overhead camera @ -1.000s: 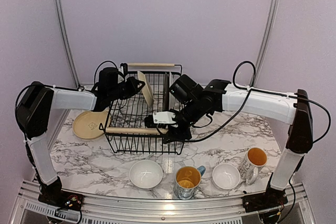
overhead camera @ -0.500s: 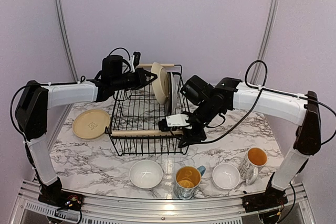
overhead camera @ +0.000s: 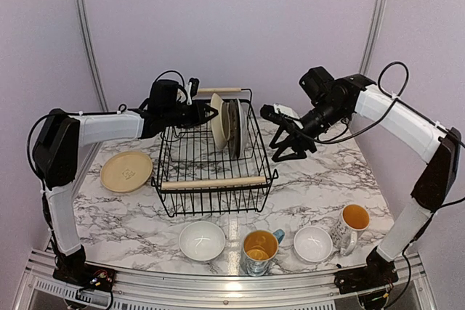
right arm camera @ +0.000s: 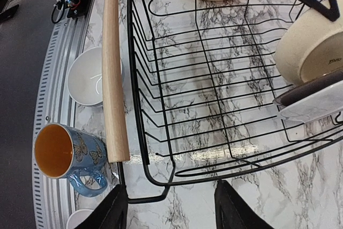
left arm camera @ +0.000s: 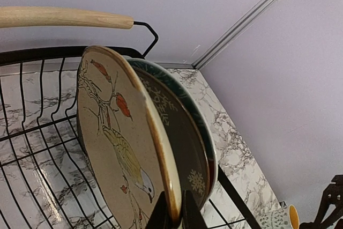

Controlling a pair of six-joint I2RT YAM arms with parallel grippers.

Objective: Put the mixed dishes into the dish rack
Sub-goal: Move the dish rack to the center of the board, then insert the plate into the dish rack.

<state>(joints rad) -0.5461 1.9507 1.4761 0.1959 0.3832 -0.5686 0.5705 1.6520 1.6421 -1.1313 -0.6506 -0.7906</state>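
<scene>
The dish rack [overhead camera: 211,183] is a black wire basket with two wooden handles [right arm camera: 113,79], standing mid-table. Three plates stand on edge at its right end: the cream bird plate [left arm camera: 110,143], a dark snowflake plate [left arm camera: 185,143] and a teal-rimmed one [left arm camera: 206,132]. My left gripper [overhead camera: 208,113] is shut on the bird plate's rim [left arm camera: 170,207]. My right gripper [overhead camera: 282,136] hangs open to the right of the rack with nothing held; in its wrist view [right arm camera: 174,213] the rack's corner lies below. A pale yellow plate [overhead camera: 126,170] lies left of the rack.
Along the front edge stand a white bowl [overhead camera: 202,240], a blue yellow-lined mug [overhead camera: 259,248], a second white bowl [overhead camera: 313,243] and a white yellow-lined mug [overhead camera: 350,224]. Walls close in behind and at both sides.
My left gripper carried the bird plate right and stood it against the other plates. My right gripper left the rack's front, rose to the right and opened wider. The rack shifted slightly right.
</scene>
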